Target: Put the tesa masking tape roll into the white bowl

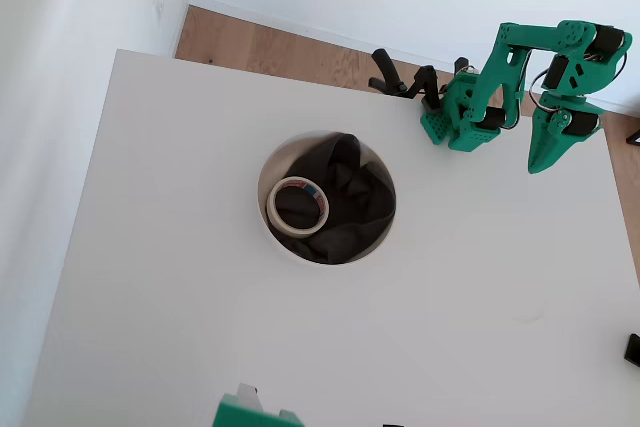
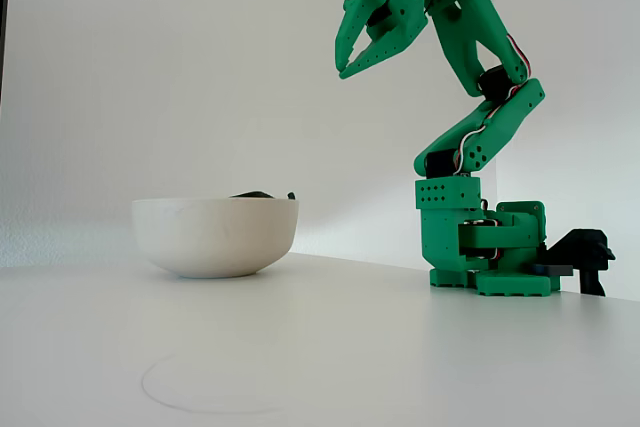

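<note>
1. The small cream-white masking tape roll (image 1: 299,206) is seen lying flat, its hole facing up, on dark cloth (image 1: 345,202) inside the large round white bowl (image 1: 268,232), toward the bowl's left side in the overhead view.
2. The green claw (image 2: 346,68) is raised high at the upper centre of the fixed view, its fingers closed, nothing held or touched.
3. The bowl is set on the white table (image 1: 180,297).
</note>
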